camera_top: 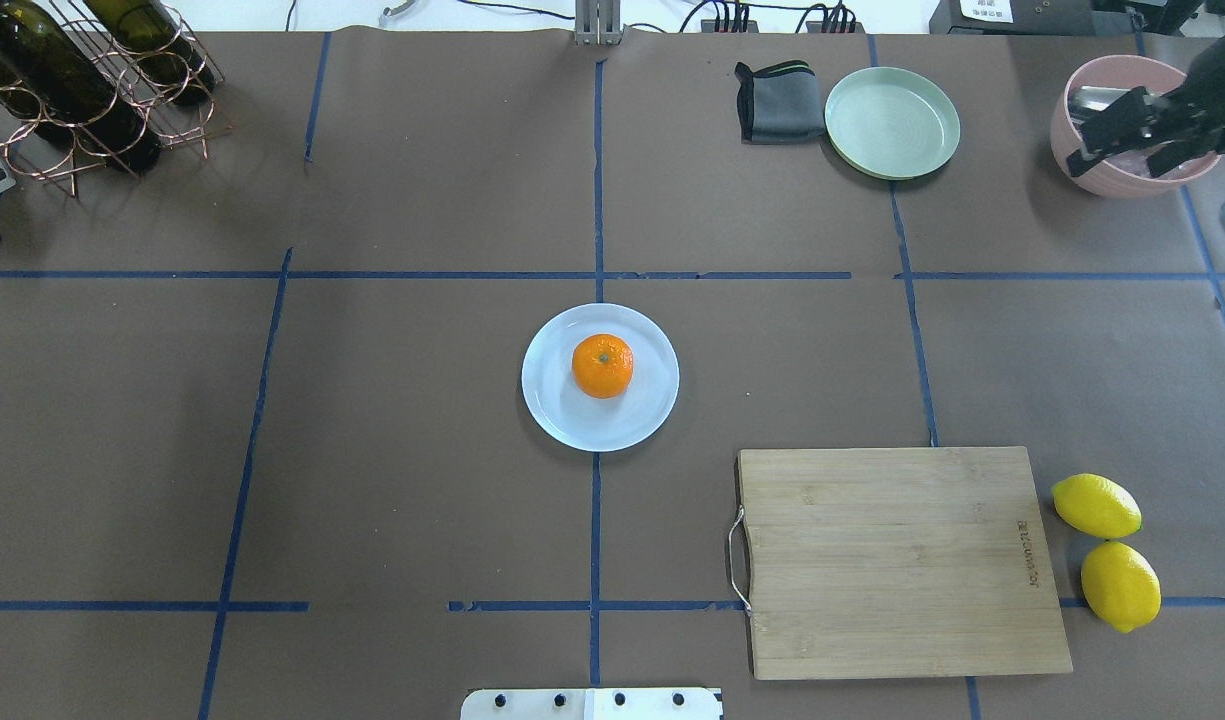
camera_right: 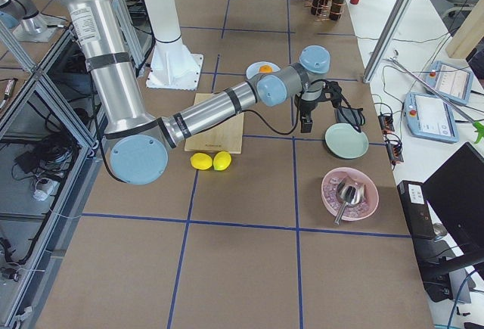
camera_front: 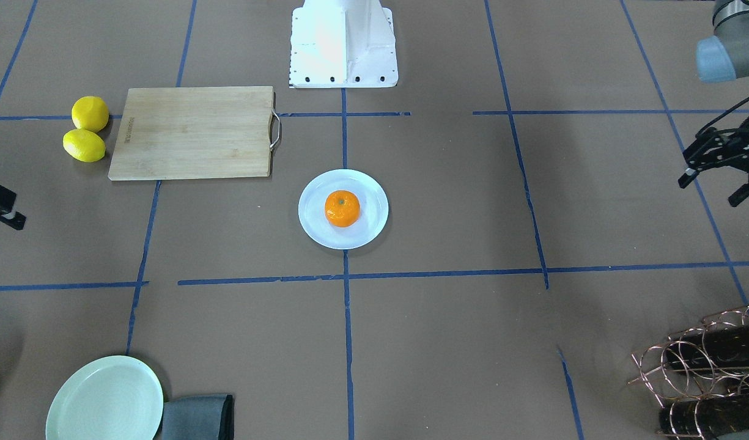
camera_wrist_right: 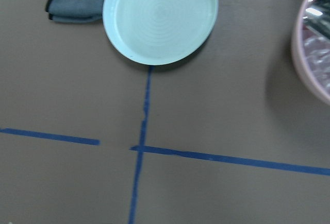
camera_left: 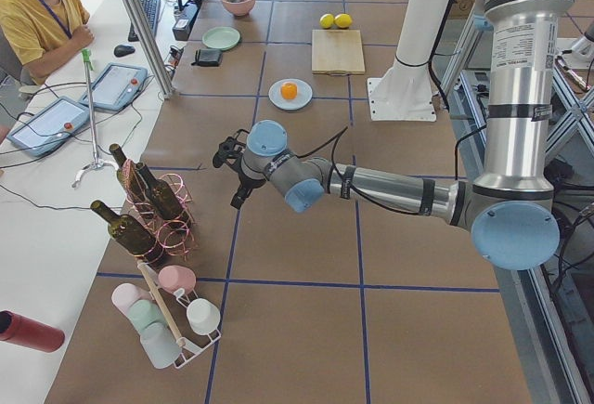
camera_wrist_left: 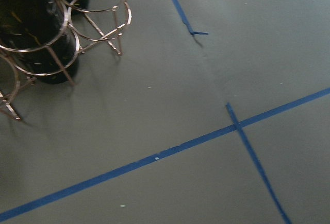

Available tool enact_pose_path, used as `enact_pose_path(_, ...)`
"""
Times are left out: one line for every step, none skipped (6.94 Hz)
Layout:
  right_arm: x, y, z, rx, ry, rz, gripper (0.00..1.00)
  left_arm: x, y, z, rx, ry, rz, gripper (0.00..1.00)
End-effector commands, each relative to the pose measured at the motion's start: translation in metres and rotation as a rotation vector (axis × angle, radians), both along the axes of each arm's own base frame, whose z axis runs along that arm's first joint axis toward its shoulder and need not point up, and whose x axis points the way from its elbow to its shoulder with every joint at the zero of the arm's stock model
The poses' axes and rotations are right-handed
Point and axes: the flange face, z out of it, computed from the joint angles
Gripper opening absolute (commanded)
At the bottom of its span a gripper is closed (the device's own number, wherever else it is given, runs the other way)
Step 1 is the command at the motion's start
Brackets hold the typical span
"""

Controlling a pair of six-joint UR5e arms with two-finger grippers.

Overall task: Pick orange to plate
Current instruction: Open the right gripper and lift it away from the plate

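The orange (camera_top: pixel 602 365) is small, glossy and bright, and it rests in the middle of the pale bluish-white plate (camera_top: pixel 570 422) at the table's centre; it shows on the plate (camera_front: pixel 316 227) in the front view too, as the orange (camera_front: pixel 342 208). Neither gripper is near it. My left gripper (camera_front: pixel 713 188) hangs open far out on my left side, close to the wine rack. My right gripper (camera_top: pixel 1118 160) hovers open short of the pink bowl at the far right corner, with nothing between its fingers.
A wooden cutting board (camera_top: pixel 897 560) lies near my right side with two lemons (camera_top: pixel 1096 505) beside it. A pale green plate (camera_top: pixel 892 122), a grey cloth (camera_top: pixel 777 100) and a pink bowl (camera_top: pixel 1107 178) sit at the far right. A copper wine rack (camera_top: pixel 72 90) with bottles stands far left.
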Motion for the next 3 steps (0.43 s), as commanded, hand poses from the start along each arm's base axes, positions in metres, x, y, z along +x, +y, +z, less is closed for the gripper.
enact_pose_path(0.078, -0.001, 0.027, 0.016, 0.081, -0.022, 1.0, -0.076, -0.003, 0.03, -0.038, -0.139, 0.052, 0.95)
enact_pose_path(0.097, 0.001, 0.038, 0.009, 0.117, -0.039, 1.0, -0.093, -0.009, 0.026, -0.085, -0.155, 0.059, 0.95)
enact_pose_path(0.104, -0.002, 0.047, 0.001, 0.166, -0.064, 1.0, -0.102, -0.007, 0.03, -0.137, -0.163, 0.071, 0.95)
